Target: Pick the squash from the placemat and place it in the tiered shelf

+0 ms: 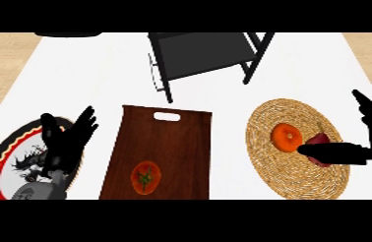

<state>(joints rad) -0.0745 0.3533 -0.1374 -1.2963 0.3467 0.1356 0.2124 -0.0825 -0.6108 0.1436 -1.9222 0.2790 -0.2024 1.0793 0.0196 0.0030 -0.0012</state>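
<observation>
While the round orange squash (287,137) lay on the woven straw placemat (270,174), the right robot hand (347,152) reached it open-fingered, the black tiered shelf (207,51) unfilled.

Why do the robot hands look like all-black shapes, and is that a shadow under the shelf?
In the head view, both the left robot hand and the right robot hand show as flat black, with no shading, so finger detail is lost. The tiered shelf looks dark too; no clear shadow shows on the white counter beneath it. The placemat is evenly lit, without glare.
</observation>
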